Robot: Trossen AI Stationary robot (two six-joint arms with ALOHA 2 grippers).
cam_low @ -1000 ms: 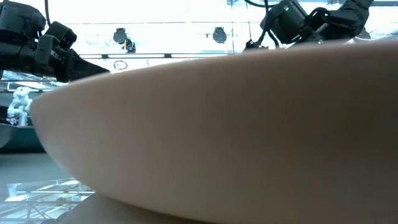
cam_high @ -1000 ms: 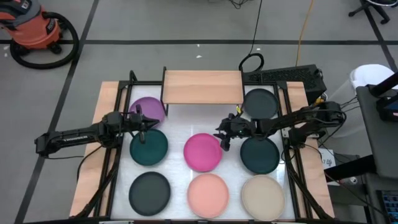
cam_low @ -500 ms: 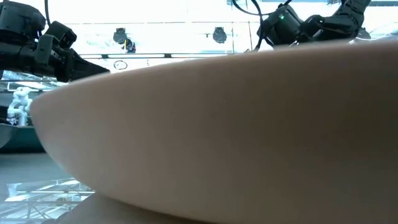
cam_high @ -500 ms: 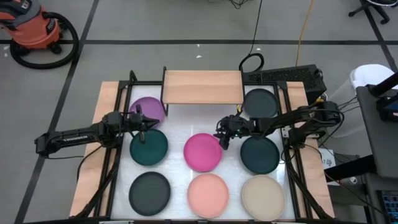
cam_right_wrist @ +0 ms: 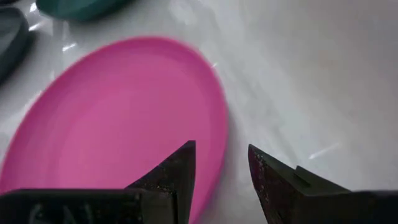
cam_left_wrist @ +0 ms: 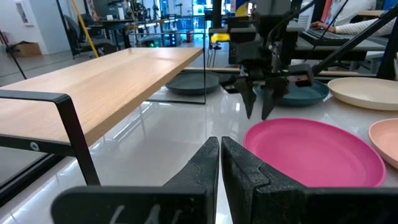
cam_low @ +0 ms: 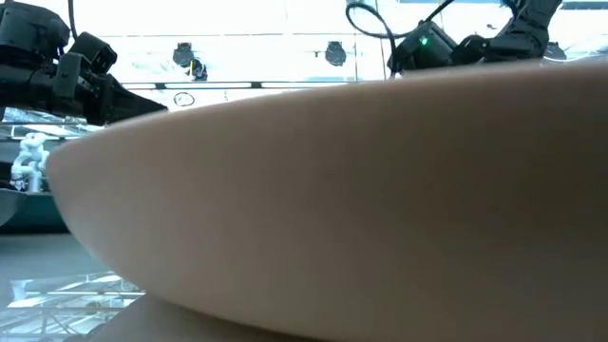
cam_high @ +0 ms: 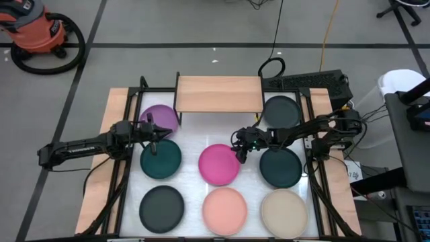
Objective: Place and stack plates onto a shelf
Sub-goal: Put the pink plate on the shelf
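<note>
The magenta plate lies flat on the white table top, mid-table. My right gripper is open just above its far right rim. One finger stands over the plate and the other finger over the table beside it, and neither touches it. My left gripper is shut and empty, between the purple plate and the left teal plate. The light-wood shelf stands bare at the far edge.
More plates lie flat on the table: a right teal plate, a charcoal plate at the far right, another charcoal plate, a salmon plate and a beige plate along the near edge. The salmon plate fills the low view.
My right gripper has gone down and a little toward the table's near edge, nearing the magenta plate's far right rim. Its fingers have stayed open. My left arm and all the plates have kept still.
</note>
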